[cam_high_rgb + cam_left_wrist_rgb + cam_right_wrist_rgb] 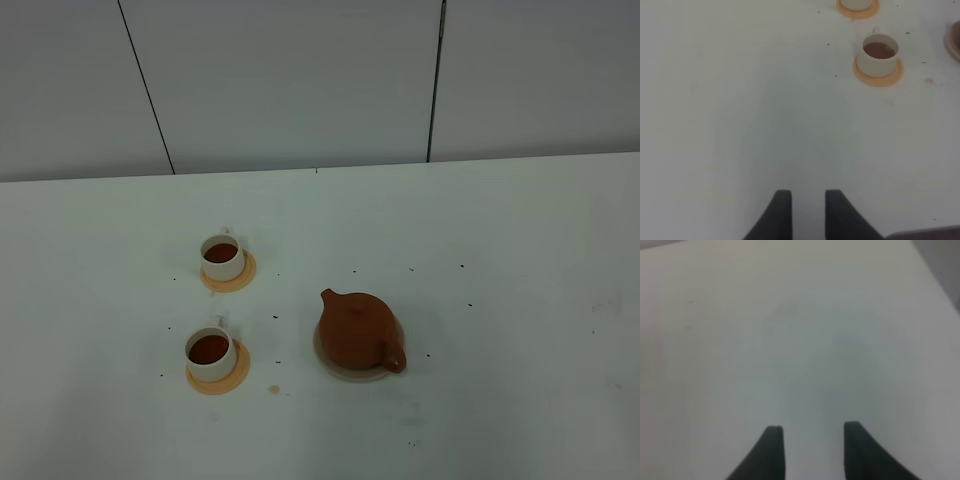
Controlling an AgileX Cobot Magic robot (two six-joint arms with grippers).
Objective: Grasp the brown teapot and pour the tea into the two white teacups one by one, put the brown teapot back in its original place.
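teapot point(357, 332) red-brown, lid on, on beige disc point(331, 364) | L gripper point(807, 196) & R gripper point(812, 431) spread, empty

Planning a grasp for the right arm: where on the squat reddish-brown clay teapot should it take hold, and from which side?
Probably the loop handle of the reddish-brown clay teapot. It sticks out at the near right, opposite the spout, so coming in from the right and near side reaches it; the round body looks too wide to pinch.
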